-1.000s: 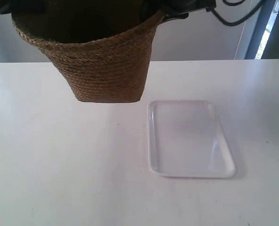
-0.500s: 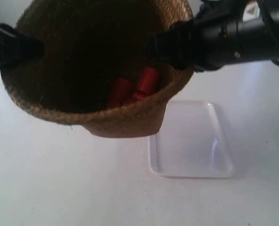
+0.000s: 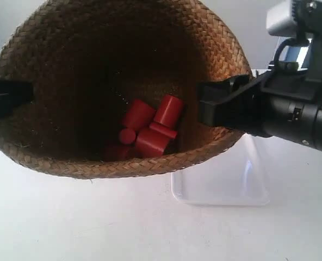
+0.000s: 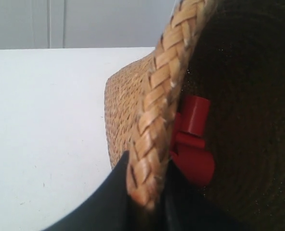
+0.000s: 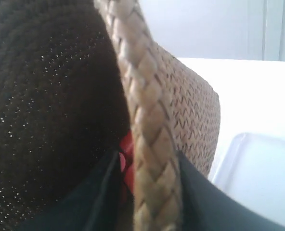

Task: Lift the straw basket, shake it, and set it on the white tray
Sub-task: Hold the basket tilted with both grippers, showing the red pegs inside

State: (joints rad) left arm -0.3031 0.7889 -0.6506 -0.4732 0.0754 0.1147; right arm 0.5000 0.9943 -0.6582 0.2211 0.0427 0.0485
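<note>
The straw basket (image 3: 68, 109) hangs in the air, tipped so its mouth faces the exterior camera, with several red cylinders (image 3: 150, 130) lying inside. In the left wrist view my left gripper (image 4: 145, 192) is shut on the braided rim of the straw basket (image 4: 157, 106), one finger outside and one inside. The right gripper (image 5: 147, 192) is shut on the opposite rim of the straw basket (image 5: 142, 96) in the same way. Behind and below the basket lies the white tray (image 3: 231, 179), partly hidden, and a corner of the white tray (image 5: 258, 178) shows in the right wrist view.
A white table (image 3: 68, 223) spreads under everything. The black arm at the exterior view's right (image 3: 280, 114) reaches across above the tray. A sliver of the other arm (image 3: 3, 98) shows at the exterior view's left edge. Red cylinders (image 4: 193, 144) lie inside the basket.
The basket has swung from upright to tipped toward the exterior camera and come closer, exposing its inside. The red cylinders have shifted within it. Both grippers stay shut on the rim.
</note>
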